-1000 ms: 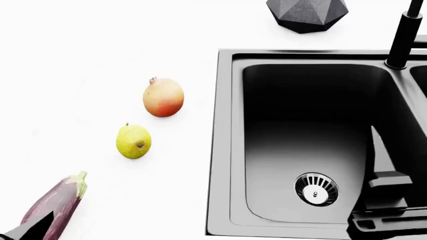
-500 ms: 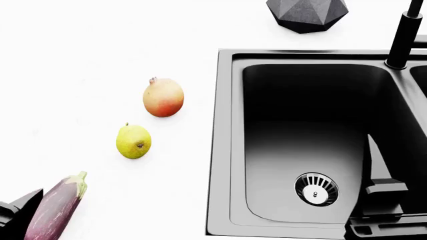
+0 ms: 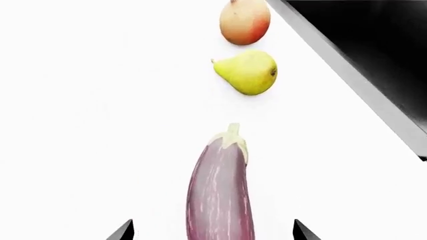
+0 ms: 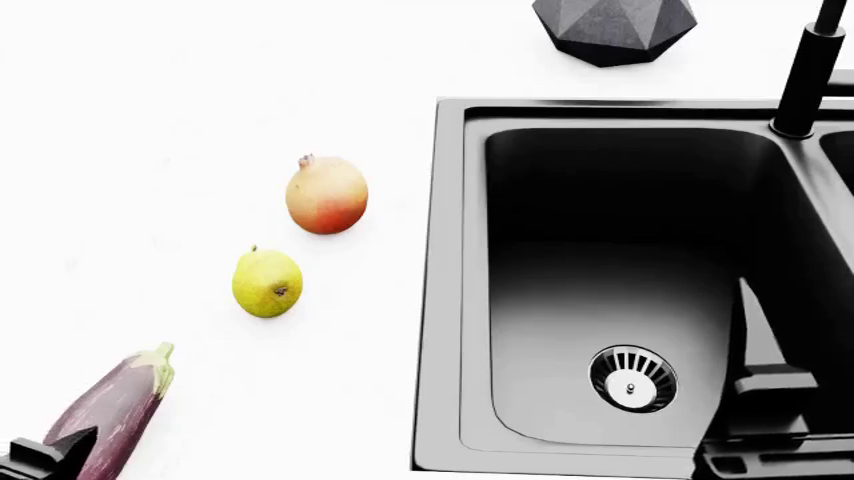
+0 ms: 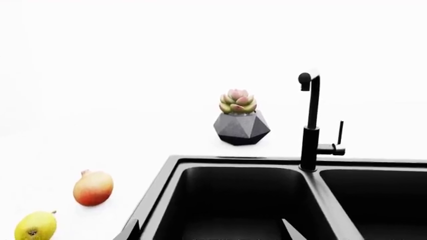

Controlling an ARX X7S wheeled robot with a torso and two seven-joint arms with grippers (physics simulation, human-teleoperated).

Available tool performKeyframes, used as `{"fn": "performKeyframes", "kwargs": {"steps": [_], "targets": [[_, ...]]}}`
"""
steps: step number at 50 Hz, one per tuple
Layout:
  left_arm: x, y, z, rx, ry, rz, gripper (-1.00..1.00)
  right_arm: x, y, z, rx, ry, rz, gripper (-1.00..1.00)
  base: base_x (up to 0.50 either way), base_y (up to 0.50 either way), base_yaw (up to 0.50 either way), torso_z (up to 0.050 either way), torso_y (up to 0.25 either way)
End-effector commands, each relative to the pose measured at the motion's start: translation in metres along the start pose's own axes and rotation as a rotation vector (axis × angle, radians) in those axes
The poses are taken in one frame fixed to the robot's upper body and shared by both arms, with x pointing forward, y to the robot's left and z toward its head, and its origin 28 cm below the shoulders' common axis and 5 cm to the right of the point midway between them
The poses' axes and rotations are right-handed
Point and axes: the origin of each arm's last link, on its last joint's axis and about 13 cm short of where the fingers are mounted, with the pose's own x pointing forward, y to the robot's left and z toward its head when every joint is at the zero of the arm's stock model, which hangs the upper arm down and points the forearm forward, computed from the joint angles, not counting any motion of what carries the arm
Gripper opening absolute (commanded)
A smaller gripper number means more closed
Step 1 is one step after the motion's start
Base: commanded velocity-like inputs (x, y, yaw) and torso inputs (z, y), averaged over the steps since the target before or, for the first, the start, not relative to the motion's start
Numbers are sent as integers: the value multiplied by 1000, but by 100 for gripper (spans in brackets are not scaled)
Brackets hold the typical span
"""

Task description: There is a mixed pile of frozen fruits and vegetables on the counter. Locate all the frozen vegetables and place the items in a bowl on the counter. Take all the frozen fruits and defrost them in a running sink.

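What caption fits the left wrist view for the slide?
Open left pincer straddling the eggplant, with pear and red-blushed fruit lined up beyond, beside the sink.

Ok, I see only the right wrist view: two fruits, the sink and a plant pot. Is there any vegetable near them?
Observer: Yes. An eggplant lies on the counter, closer to the robot than the pear and not touching it.
Operator: And where is the left claw?
Observer: The left claw is open over the eggplant, with one fingertip on each side of it. In the left wrist view, both stand clear of it.
Operator: Which way does the eggplant point?
Observer: Its green cap points toward the pear.
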Motion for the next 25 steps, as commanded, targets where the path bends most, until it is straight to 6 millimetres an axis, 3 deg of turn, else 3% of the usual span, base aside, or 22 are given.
{"fn": "performKeyframes", "kwargs": {"steps": [1,25], "targets": [[9,2,-12,2,58,-15,100,0,0,-6,4,12,-1,100,0,0,0,0,0],[31,-3,-13,9,96,-42,100,-2,0,-11,10,25,-1,100,0,0,0,0,0]]}}
